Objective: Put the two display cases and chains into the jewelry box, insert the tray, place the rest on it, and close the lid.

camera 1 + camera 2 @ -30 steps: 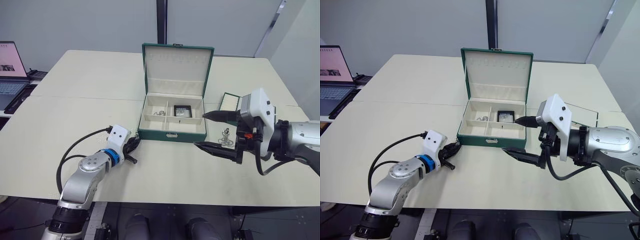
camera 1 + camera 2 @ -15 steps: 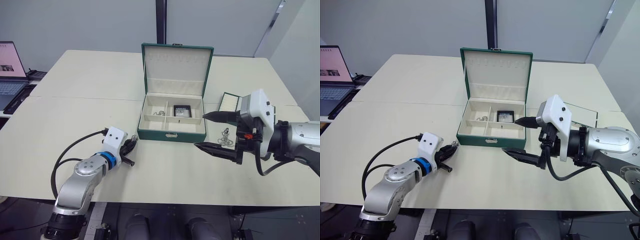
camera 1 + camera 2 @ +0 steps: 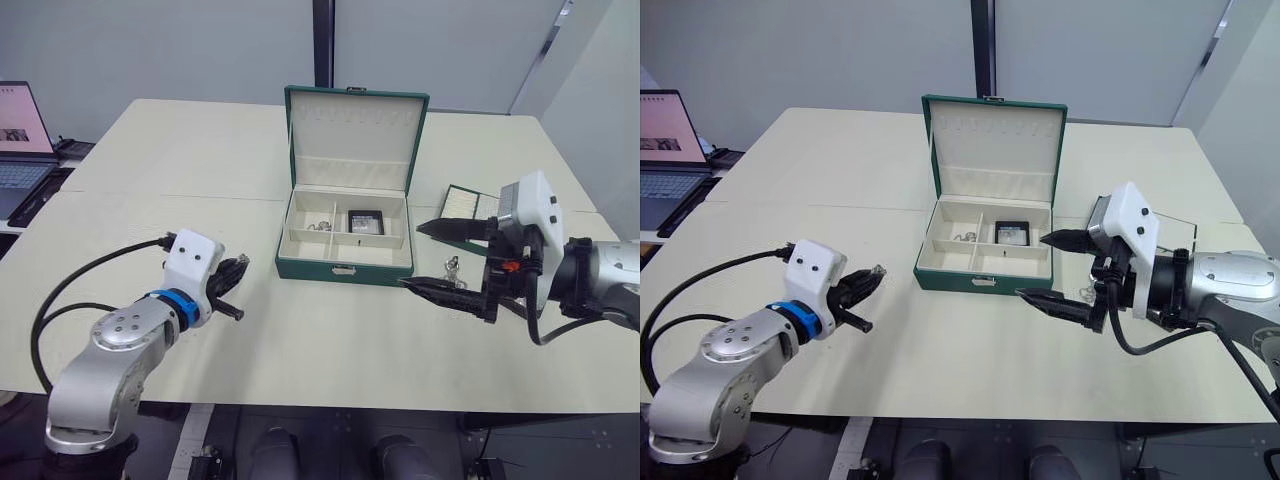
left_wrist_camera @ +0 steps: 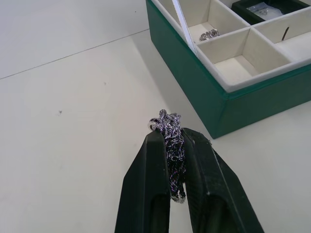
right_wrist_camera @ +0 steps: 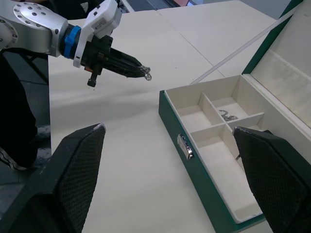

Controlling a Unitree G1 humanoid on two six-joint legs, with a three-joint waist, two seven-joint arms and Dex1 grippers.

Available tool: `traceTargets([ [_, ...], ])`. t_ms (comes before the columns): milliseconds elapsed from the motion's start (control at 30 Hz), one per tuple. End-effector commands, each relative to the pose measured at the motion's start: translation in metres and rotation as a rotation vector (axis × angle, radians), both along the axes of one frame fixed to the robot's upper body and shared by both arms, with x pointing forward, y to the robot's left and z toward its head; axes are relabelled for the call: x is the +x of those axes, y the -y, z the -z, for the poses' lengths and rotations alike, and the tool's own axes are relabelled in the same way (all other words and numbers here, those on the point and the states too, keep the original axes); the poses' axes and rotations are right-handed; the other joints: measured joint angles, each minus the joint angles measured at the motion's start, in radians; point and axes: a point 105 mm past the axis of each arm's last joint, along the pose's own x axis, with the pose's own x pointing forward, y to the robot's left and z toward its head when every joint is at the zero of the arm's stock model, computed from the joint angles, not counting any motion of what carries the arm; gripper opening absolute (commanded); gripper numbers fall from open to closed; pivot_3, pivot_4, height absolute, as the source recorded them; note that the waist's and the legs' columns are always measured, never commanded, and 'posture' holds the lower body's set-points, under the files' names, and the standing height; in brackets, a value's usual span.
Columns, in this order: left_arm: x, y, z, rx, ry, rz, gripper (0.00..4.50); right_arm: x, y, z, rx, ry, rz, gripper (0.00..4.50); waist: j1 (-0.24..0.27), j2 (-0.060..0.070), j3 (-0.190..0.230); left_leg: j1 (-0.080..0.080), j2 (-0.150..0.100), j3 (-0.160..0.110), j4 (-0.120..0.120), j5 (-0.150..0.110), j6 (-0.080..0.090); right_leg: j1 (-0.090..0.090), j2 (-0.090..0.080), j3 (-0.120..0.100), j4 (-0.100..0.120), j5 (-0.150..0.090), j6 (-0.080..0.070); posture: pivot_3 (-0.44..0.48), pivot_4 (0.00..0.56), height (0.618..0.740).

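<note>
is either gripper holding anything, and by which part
The left gripper is shut on a dark braided chain, pinched along its bunched length with one end poking past the fingertips. The right gripper is open, holding nothing.

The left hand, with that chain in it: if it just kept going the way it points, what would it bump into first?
Most likely the green box. The left hand, shut on the chain, points toward the box's near corner, with bare table between. Depth is hard to judge, so it might pass just beside that corner.
</note>
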Motion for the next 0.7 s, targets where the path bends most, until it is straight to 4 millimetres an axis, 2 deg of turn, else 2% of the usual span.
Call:
traceTargets([
  [33,-0.007,0.009,-0.028,0.006,0.047,0.077,0.11,0.002,0.01,-0.014,0.003,0.061,0.021,4.5,0.0,0.0,0.0,0.0,0.0,0.0,0.0,0.0,0.0,0.0,0.0,0.0,0.0,0.0,0.0,0.0,0.15,0.74],
  [167,-0.009,0.015,-0.04,0.012,0.026,0.136,0.11,0.006,0.017,-0.014,-0.001,0.057,0.041,4.5,0.0,0.0,0.0,0.0,0.0,0.0,0.0,0.0,0.0,0.0,0.0,0.0,-0.001,0.0,0.0,0.0,0.15,0.74],
  [333,0.002,0.027,-0.055,0.021,0.039,0.18,0.11,0.011,0.025,-0.011,-0.004,0.054,0.079,4.5,0.0,-0.001,0.001,0.0,0.0,0.0,0.0,0.0,0.0,0.0,0.0,0.0,0.0,0.0,0.0,0.0,0.15,0.74],
  [700,0.034,0.051,-0.06,0.067,0.019,0.22,0.11,0.008,0.044,-0.014,-0.022,0.069,0.155,4.5,0.002,-0.002,0.002,-0.001,-0.001,0.0,0.0,0.002,-0.003,0.0,0.0,0.0,-0.001,0.0,0.0,0.0,0.15,0.74],
])
